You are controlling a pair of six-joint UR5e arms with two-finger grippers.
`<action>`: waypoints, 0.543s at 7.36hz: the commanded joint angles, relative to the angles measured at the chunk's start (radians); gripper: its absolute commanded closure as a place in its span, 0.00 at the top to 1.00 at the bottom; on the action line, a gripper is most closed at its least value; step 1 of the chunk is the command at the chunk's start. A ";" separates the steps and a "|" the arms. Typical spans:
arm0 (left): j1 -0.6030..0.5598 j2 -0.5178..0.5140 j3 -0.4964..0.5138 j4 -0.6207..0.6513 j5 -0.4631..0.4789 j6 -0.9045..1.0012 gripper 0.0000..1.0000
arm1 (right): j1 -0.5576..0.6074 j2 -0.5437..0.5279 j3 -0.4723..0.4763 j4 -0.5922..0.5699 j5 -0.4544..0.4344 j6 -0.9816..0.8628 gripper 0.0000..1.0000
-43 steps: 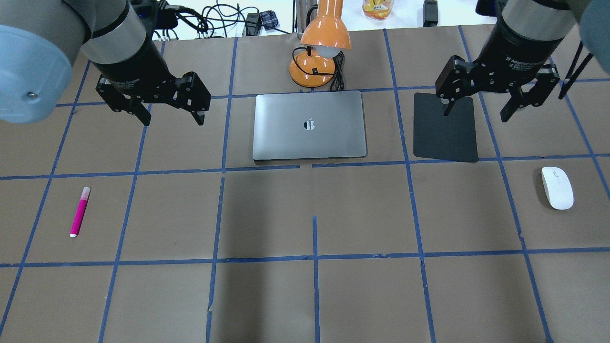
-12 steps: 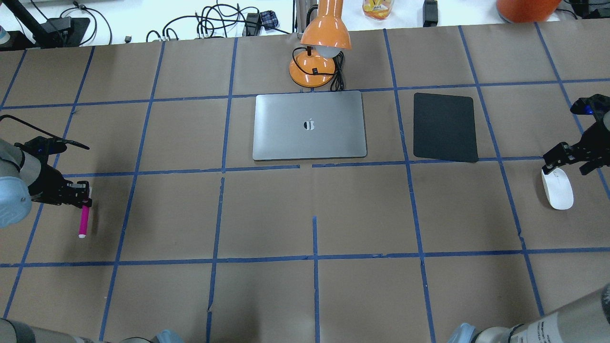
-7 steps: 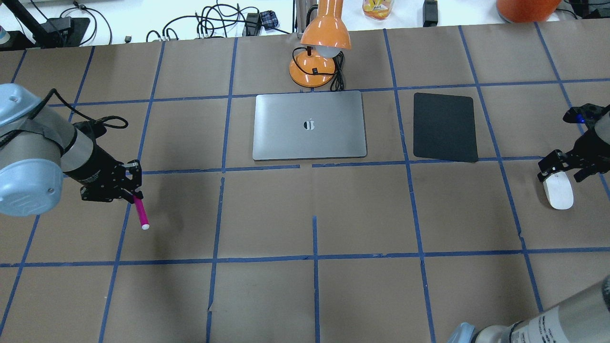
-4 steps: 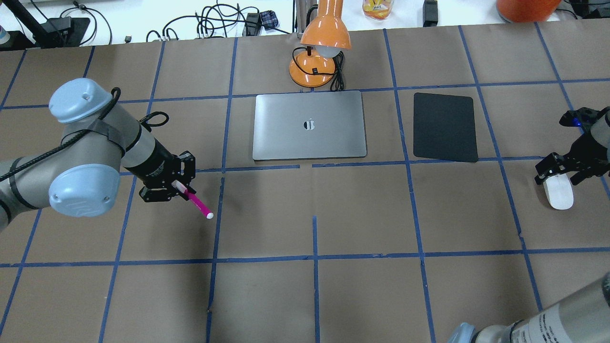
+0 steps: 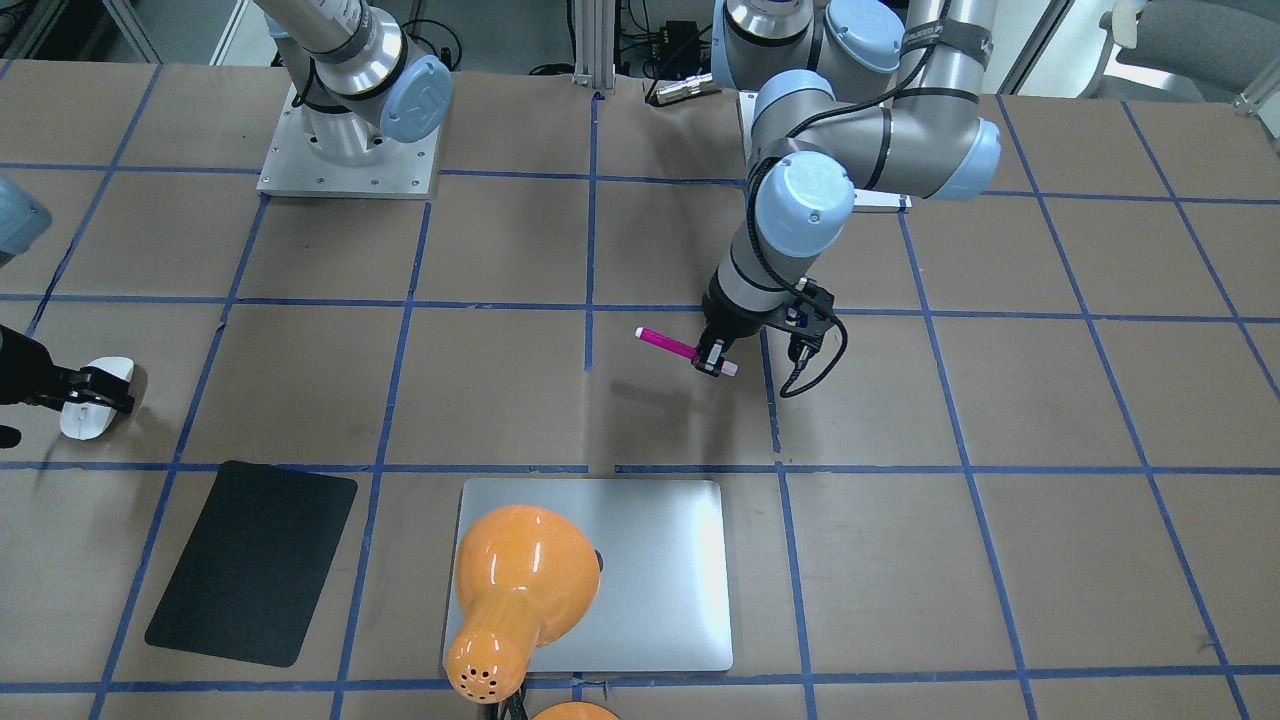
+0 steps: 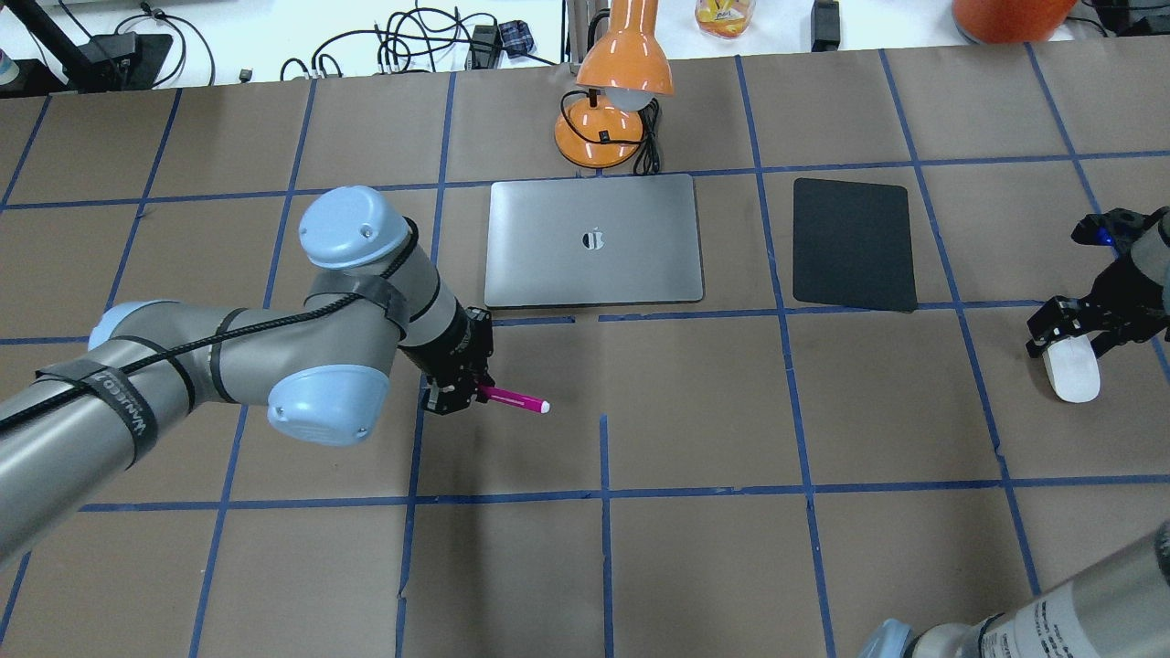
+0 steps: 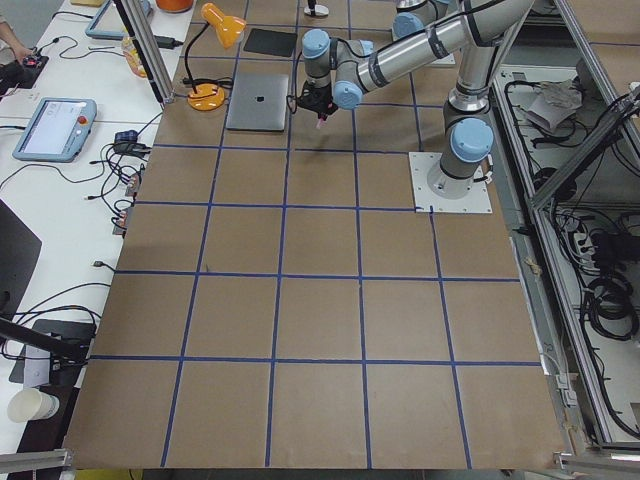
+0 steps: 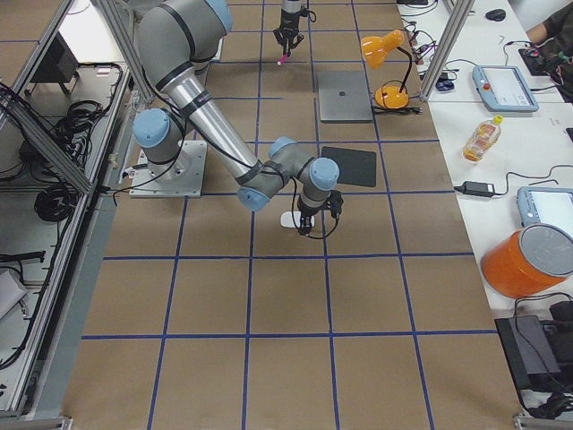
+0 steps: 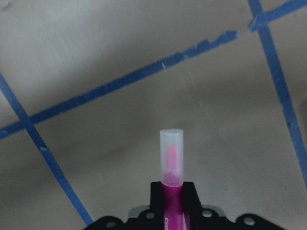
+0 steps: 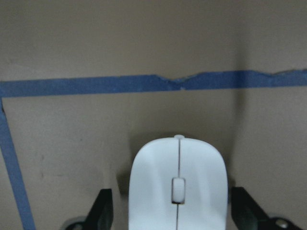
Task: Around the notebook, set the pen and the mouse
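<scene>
The magenta pen (image 6: 516, 399) hangs just above the table in front of the notebook's (image 6: 594, 240) near left corner. My left gripper (image 6: 462, 391) is shut on its capped end, and the pen lies level with its tip toward the table's middle. In the left wrist view the pale cap (image 9: 171, 148) sticks out past the fingers. At the far right the white mouse (image 6: 1071, 373) rests on the table. My right gripper (image 6: 1068, 334) is open and low over the mouse's far end. The right wrist view shows the mouse (image 10: 177, 191) between two fingers (image 10: 103, 208), with a gap on each side.
A thin black mat (image 6: 855, 242) lies right of the notebook. An orange desk lamp (image 6: 612, 100) stands behind the notebook, its head leaning over the notebook's back edge (image 5: 520, 590). Cables and a bottle lie beyond the table's far edge. Brown paper with blue tape lines covers the table.
My left arm has carried the pen from the far left toward the centre and swung its tip to point right. The right gripper has come down to the mouse, which has barely shifted.
</scene>
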 commanded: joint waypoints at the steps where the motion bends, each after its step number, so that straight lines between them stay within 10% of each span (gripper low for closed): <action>1: -0.097 -0.123 0.070 0.081 -0.002 -0.217 0.00 | 0.000 0.000 0.001 -0.002 -0.002 0.002 0.81; 4: -0.174 -0.269 0.258 0.040 0.010 -0.313 0.00 | 0.000 -0.002 0.000 0.000 -0.011 0.002 0.63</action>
